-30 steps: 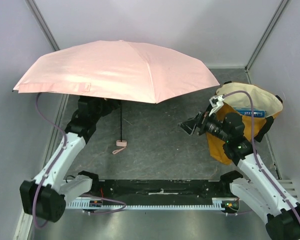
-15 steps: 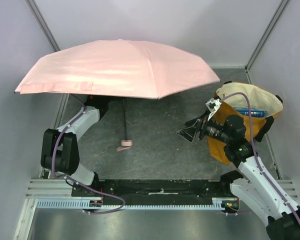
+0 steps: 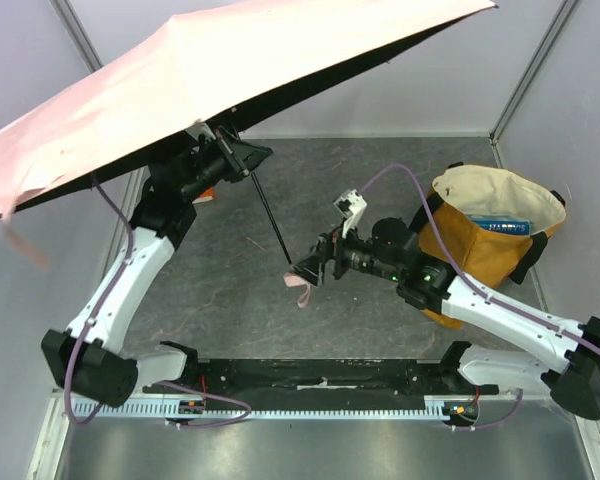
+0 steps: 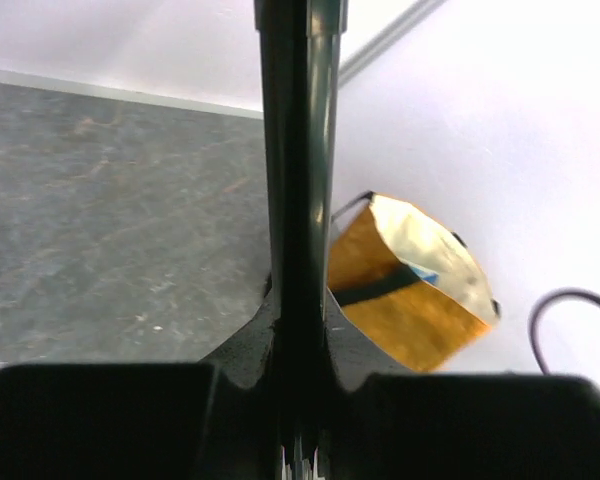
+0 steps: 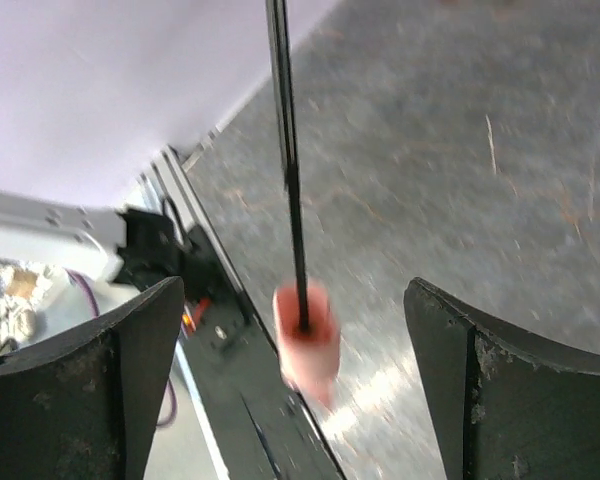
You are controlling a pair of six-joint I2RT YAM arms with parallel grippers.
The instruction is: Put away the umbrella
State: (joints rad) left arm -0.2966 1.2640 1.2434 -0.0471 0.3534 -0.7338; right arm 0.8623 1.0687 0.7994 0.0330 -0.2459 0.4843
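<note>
Open pink umbrella (image 3: 180, 90), canopy tilted above the left jaws, which are clamped on its black shaft (image 4: 298, 150). The right jaws stand wide apart, holding nothing; the pink handle (image 5: 307, 335) lies between them, untouched.

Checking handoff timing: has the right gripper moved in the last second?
Yes. The right gripper has swung left, away from the yellow tote bag, toward mid-table, and its open jaws now face the umbrella handle.

Robot lab test cell: plain white walls (image 3: 430, 95) w/ alu frame posts (image 3: 525, 95), grey stone-look table (image 3: 320, 180), left arm (image 3: 120, 290) & right arm (image 3: 500, 312) bolted at near edge by slotted rail (image 3: 310, 411), purple cables (image 3: 395, 168) exposed.
</note>
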